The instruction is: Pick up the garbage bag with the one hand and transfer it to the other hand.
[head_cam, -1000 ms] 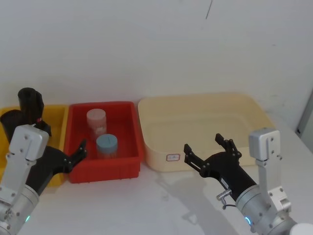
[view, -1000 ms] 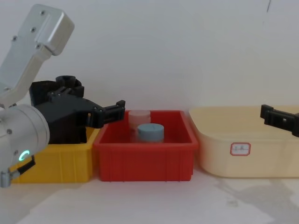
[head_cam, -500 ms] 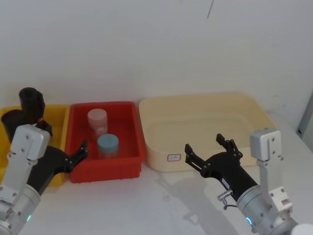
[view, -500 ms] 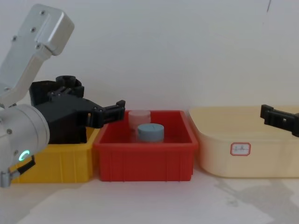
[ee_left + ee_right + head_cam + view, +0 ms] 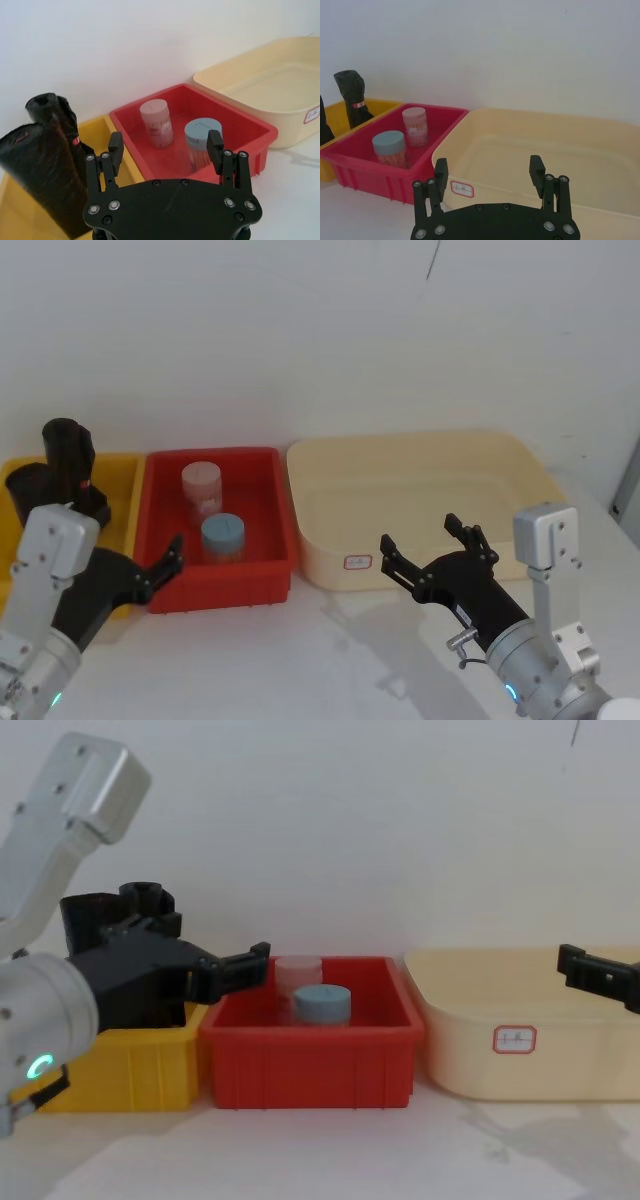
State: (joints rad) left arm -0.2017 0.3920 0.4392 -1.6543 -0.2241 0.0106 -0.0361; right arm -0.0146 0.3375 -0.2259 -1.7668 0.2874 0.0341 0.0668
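Hovering before the red bin [image 5: 215, 453], the left tool [image 5: 165, 145] has its fingers spread wide and empty. The right tool [image 5: 420, 535], equally wide, hangs at the front of the cream tub [image 5: 520, 455]. The garbage bag [image 5: 42, 175] stands untouched in the yellow bin [image 5: 101, 129], close against a slimmer roll [image 5: 57, 107] (red-marked). The risk, I judge, is the fingers closing on that neighbour, or catching the bin wall and tipping both.

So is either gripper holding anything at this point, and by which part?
Nothing is held. The left gripper and the right gripper are both open and empty; the garbage bag stands untouched in the yellow bin.
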